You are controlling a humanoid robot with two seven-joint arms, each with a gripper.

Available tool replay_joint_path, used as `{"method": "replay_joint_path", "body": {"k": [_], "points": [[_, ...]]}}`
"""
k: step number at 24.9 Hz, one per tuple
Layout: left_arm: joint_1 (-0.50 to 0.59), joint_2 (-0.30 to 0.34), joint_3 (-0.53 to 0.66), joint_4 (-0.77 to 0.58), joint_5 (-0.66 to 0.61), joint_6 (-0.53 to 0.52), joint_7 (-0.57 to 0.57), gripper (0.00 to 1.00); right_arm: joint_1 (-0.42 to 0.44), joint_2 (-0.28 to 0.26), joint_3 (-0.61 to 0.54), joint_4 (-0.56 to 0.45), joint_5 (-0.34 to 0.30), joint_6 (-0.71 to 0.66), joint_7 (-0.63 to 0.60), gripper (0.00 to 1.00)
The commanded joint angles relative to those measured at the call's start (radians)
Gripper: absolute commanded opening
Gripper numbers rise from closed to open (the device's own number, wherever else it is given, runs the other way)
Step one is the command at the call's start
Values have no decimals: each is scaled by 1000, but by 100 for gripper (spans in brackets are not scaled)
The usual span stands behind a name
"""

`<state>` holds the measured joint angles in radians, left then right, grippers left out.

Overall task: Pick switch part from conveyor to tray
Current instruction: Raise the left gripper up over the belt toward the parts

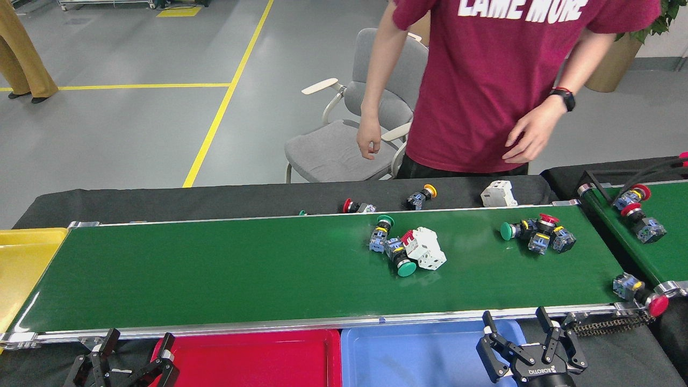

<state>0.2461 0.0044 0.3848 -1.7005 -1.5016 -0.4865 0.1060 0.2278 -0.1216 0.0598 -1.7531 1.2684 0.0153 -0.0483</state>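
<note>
The right pincer (528, 330) hangs with its fingers apart over the blue tray (414, 355) – it holds nothing. The left pincer (131, 352) is apart too. The switch parts (404, 248) lie bunched near the conveyor (215, 269)'s far edge – one grab might catch two.

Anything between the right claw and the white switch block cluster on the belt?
Head view: only bare dark-green conveyor belt and its silver near rail lie between the right claw and the white switch block cluster.
</note>
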Motion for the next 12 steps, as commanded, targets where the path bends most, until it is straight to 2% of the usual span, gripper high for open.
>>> {"method": "replay_joint_path", "body": {"k": [1, 7, 12], "points": [[-41, 8, -37, -18, -3, 5, -8, 100, -4, 14, -6, -16, -7, 2, -10, 98], [-192, -18, -288, -13, -178, 45, -25, 100, -15, 28, -5, -16, -9, 3, -4, 97], [-335, -83, -431, 104, -190, 49, -138, 100, -74, 42, -5, -8, -11, 23, 28, 97]]}}
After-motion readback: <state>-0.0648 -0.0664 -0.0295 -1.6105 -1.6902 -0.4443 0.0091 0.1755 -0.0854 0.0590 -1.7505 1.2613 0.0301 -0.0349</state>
